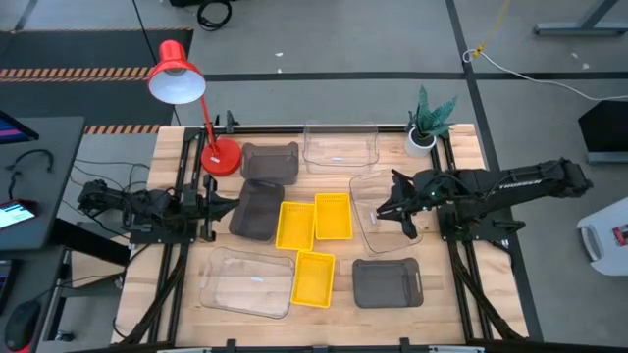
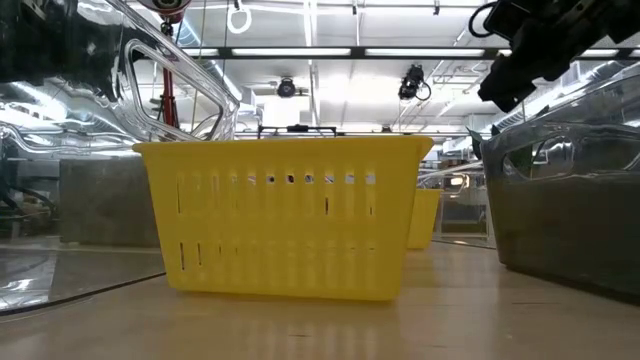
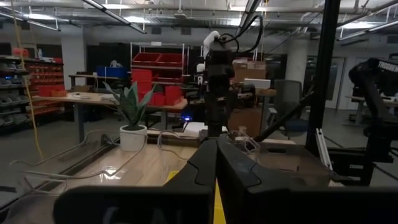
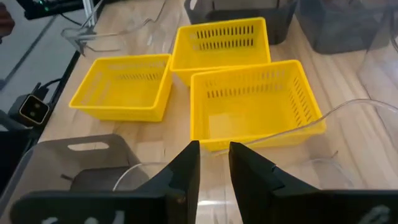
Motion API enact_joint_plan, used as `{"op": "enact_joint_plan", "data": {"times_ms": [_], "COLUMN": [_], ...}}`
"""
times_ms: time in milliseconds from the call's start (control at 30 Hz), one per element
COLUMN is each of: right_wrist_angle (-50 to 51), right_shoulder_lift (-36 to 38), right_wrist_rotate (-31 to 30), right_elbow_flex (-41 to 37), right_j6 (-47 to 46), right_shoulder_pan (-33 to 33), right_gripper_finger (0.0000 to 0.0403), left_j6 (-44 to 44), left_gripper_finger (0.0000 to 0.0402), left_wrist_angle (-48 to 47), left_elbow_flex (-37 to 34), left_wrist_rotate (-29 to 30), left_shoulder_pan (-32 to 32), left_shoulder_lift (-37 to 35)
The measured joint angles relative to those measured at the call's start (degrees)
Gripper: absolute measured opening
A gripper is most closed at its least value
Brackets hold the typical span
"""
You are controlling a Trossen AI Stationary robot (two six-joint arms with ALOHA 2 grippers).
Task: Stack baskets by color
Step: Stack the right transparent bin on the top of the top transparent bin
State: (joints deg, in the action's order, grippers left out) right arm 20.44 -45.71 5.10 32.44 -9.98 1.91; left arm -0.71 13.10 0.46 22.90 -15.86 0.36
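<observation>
I had the right hand [image 1: 385, 211] out over the right half of the bench [image 1: 461, 294], low above the clear basket [image 1: 365, 227] that lay nearest the right edge. Its fingers [image 4: 186, 171] stood a narrow gap apart. That basket's thin rim curved up to the gap, and I could not tell whether it touched either finger. Just beyond the hand, toward the middle of the bench, sat the three yellow baskets [image 4: 255, 102], none nested. Two were side by side and touching, and the third was nearer the front edge. The left hand [image 1: 228, 208] waited at the left edge with its fingers [image 3: 199, 165] pressed together on nothing, its tip just beside a dark grey basket [image 1: 257, 211]. That basket overlapped a second grey basket [image 1: 270, 162], which lay toward the back edge by the base of the red lamp [image 1: 177, 74]. The third grey basket [image 1: 388, 282] stood alone near the front right corner, well apart from the other two. Another clear basket [image 1: 340, 147] lay along the back edge, between the lamp's base and the potted plant [image 1: 429, 123]. The last clear basket [image 1: 247, 282] rested near the front left corner, touching the nearest yellow one.
</observation>
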Motion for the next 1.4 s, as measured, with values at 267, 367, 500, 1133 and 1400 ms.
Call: {"op": "enact_joint_plan", "data": {"times_ms": [267,367,500,1133,1400], "right_wrist_angle": [8.7,12.1,17.4,38.0,40.0], "right_shoulder_lift": [-3.7,-5.5,-8.2,-27.8,-33.9], "right_wrist_rotate": [-2.7,-2.7,-3.6,-2.4,-0.5], "right_elbow_flex": [6.5,8.4,11.4,26.4,31.4], "right_j6": [-0.3,-0.3,-1.1,-7.9,-7.6], "right_shoulder_pan": [2.6,3.5,4.7,13.8,18.6], "right_gripper_finger": [0.0122,0.0122,0.0119,0.0113,0.0110], "left_j6": [-3.0,-3.0,-3.0,-3.0,-3.0], "left_gripper_finger": [0.0028,0.0029,0.0024,0.0024,0.0033], "left_wrist_angle": [0.0,0.0,-0.1,-0.1,-0.1], "left_elbow_flex": [0.0,0.0,0.0,0.0,0.0], "left_wrist_rotate": [0.0,0.0,0.0,0.0,0.0], "left_shoulder_pan": [0.0,0.0,0.0,0.0,0.0], "left_shoulder_lift": [0.0,0.0,0.0,0.0,0.0]}}
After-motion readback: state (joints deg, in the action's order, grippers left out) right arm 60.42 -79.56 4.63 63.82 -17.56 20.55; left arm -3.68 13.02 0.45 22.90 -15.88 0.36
